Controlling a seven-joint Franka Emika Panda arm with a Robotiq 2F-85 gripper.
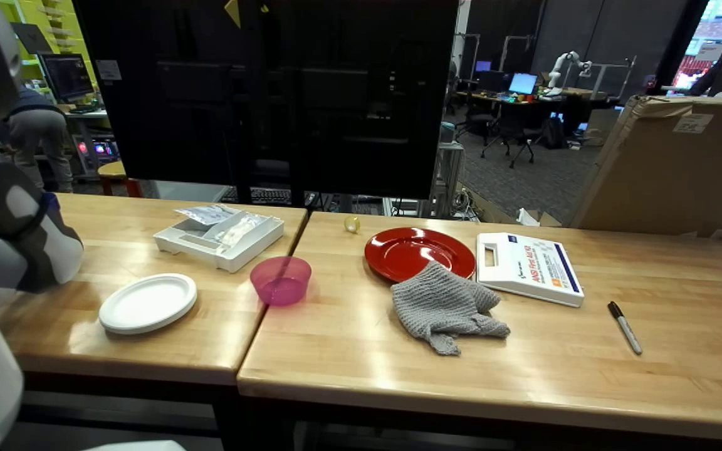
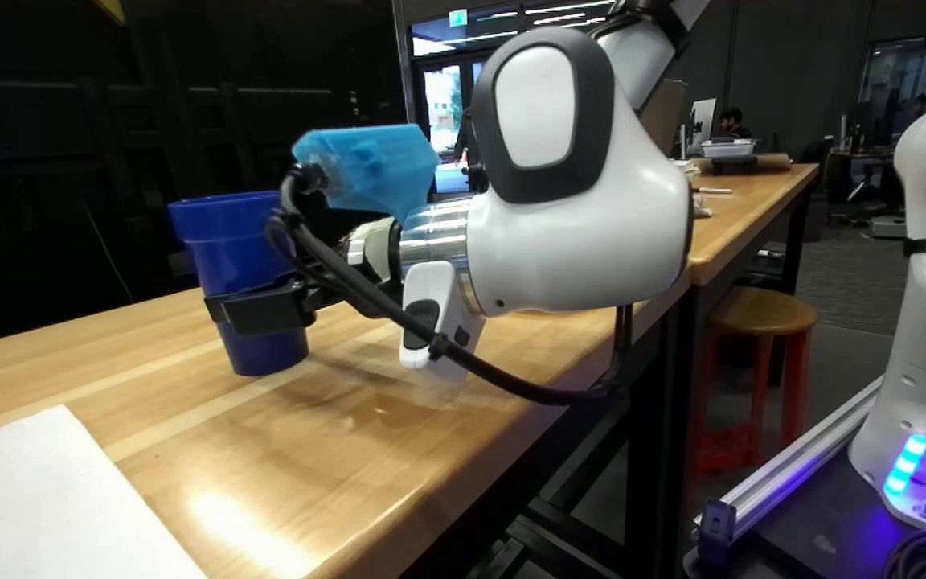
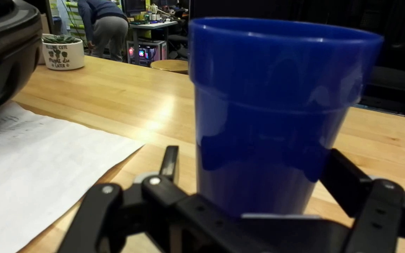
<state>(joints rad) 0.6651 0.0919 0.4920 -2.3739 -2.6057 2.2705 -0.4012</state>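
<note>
Blue cup (image 3: 276,88) stood upright on the tabletop (image 3: 125,88), between the jaws of my hand (image 3: 251,156), which was spread wide: clear gap on the side with the white paper (image 3: 65,168), the opposite jaw touching the cup or just beside it, I couldn't tell which. Potted succulent (image 3: 63,52) sat further back in the wrist view. In an exterior view I also had a white plate (image 1: 148,304), pink bowl (image 1: 281,285), red plate (image 1: 392,250), grey cloth (image 1: 442,307) overlapping the red plate's front edge, first aid kit (image 1: 527,269) just beside that plate, and marker (image 1: 625,329) lying well apart from the bowl.
</note>
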